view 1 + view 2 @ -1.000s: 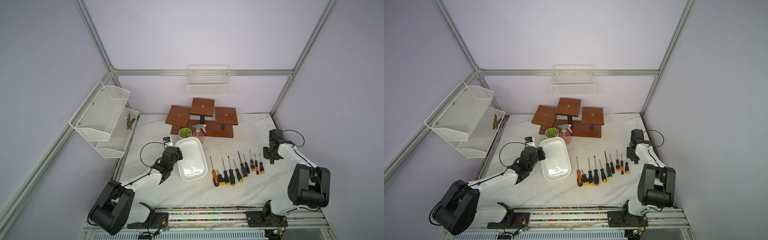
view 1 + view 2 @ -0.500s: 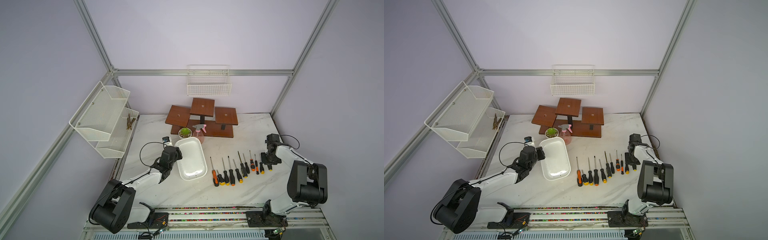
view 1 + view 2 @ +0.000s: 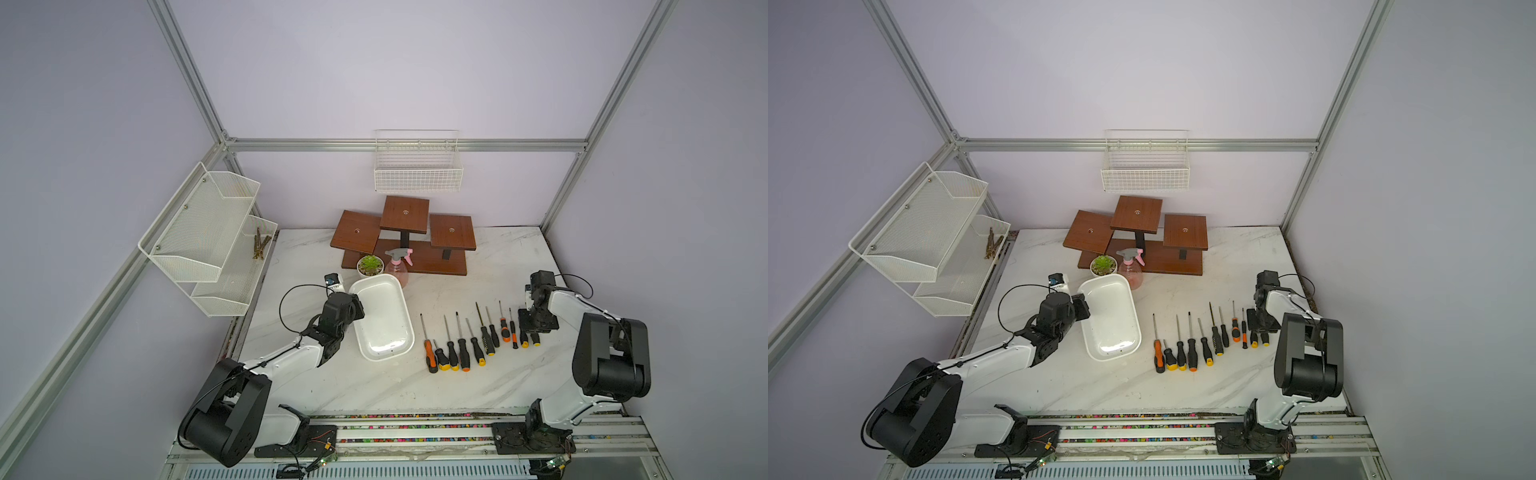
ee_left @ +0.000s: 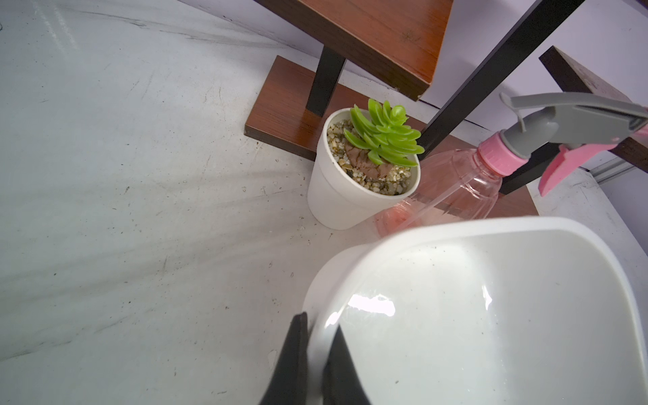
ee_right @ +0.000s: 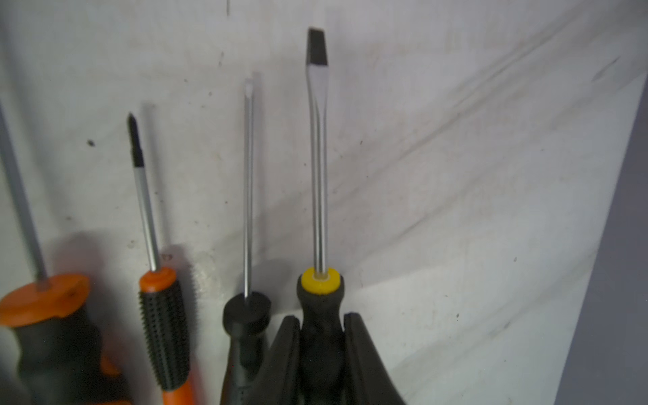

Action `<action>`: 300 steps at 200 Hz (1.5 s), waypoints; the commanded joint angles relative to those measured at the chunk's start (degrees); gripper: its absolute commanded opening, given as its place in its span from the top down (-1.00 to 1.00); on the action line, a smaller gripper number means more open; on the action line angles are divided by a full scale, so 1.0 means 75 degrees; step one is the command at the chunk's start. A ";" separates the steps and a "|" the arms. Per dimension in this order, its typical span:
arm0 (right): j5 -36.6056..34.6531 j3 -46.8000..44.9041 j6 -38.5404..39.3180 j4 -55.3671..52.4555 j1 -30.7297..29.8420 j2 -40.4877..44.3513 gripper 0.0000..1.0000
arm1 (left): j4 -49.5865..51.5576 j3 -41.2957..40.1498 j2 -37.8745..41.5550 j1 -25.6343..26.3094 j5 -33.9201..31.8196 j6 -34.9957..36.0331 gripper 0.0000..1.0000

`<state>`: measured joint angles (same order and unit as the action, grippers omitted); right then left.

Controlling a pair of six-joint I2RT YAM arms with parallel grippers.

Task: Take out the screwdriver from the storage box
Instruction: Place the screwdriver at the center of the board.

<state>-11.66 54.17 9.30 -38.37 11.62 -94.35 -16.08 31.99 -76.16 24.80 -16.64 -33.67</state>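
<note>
The storage box [image 3: 382, 320] [image 3: 1108, 320] is a shallow white tub left of the table's middle, and nothing shows inside it. My left gripper [image 3: 356, 311] [image 4: 321, 321] is shut on its left rim [image 4: 317, 336], one finger outside and one inside. My right gripper [image 3: 534, 328] [image 5: 322, 317] is shut on the black handle of a flat-blade screwdriver [image 5: 317, 175] [image 3: 536, 340] with a yellow collar. That screwdriver sits low at the right end of a row of several screwdrivers [image 3: 461, 345] [image 3: 1192, 345] on the marble.
A white pot with a succulent [image 4: 364, 168] and a pink spray bottle [image 4: 466, 182] stand close behind the box. A tiered wooden stand [image 3: 405, 237] is at the back. A wire basket [image 3: 417, 170] hangs on the wall and a mesh shelf [image 3: 208, 232] at the left.
My right gripper has come forward and down from the back right with the screwdriver, to the right end of the row. The left arm has barely moved.
</note>
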 commanded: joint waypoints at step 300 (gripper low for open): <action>0.0954 -0.0029 -0.0776 0.0553 0.0031 0.2257 0.13 | 0.3784 0.2212 0.0072 -0.0014 0.1185 0.0200 1.00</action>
<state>-10.00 54.68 6.70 -36.75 11.62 -81.62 4.08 45.76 -77.03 24.80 -12.53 -33.32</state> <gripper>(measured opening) 0.437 0.086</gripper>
